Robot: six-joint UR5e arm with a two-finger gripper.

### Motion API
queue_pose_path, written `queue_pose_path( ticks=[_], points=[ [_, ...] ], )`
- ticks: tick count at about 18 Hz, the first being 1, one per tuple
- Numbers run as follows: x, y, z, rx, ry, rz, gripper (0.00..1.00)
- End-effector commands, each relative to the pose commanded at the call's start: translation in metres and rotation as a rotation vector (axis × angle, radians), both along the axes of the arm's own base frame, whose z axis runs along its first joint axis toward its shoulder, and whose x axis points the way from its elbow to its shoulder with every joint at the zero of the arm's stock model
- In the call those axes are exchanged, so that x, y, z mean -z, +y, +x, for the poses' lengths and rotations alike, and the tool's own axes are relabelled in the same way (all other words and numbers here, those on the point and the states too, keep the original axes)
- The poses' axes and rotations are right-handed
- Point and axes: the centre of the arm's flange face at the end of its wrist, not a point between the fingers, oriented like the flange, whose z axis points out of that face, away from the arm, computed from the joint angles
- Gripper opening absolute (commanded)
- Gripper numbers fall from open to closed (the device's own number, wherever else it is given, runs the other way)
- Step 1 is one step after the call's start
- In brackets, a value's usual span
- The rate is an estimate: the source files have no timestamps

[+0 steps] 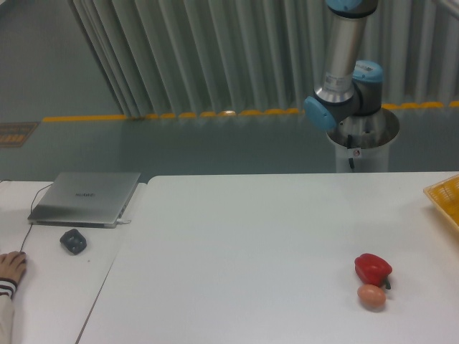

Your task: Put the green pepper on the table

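The large white table (244,251) with rounded corners fills most of the view. Near its right side a red bell pepper (373,268) lies on the surface, and a small tan egg (371,296) sits just in front of it, touching or nearly touching. At the far right edge the corner of a yellow crate (446,196) pokes into view, resting on the tabletop.

The green pepper is nowhere to be seen in this view — neither on the table nor by the arm — so its place cannot be told.

Behind the table, the robot arm (343,64) rises from a grey cylindrical base (362,143); a silver tube with blue-capped joints runs upward and leaves the picture at the top edge. The gripper is outside the picture, so whether its jaws are released or clenched cannot be told.

To the left, just beside the big table, stands a narrower white desk (50,287). On it lies a closed silver laptop (86,198), with a dark grey mouse (73,241) in front of it. A person's hand (11,267), with a striped cuff, rests on the desk at the left edge of the picture — near the mouse but apart from it.

Behind everything hangs a grey pleated curtain (201,54), and a yellow line (172,115) runs across the floor.
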Motion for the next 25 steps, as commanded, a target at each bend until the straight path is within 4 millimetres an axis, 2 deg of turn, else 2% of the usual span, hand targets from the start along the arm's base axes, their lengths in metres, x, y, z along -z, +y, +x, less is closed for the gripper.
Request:
queue_pose_path(
  ticks=[9, 15, 20, 22, 25],
  points=[
    [0.028, -0.007, -0.009, -0.015, -0.045, -0.011, 1.00],
    [0.037, -0.010, -0.008, -0.027, -0.059, -0.013, 1.00],
    [0.038, -0.010, -0.008, -0.034, -0.058, -0.008, 0.71],
    [0.036, -0.010, -0.008, -0.044, -0.054, -0.006, 0.69],
    [0.017, -0.005, -0.009, -0.040, -0.029, 0.002, 0.69]
  ],
)
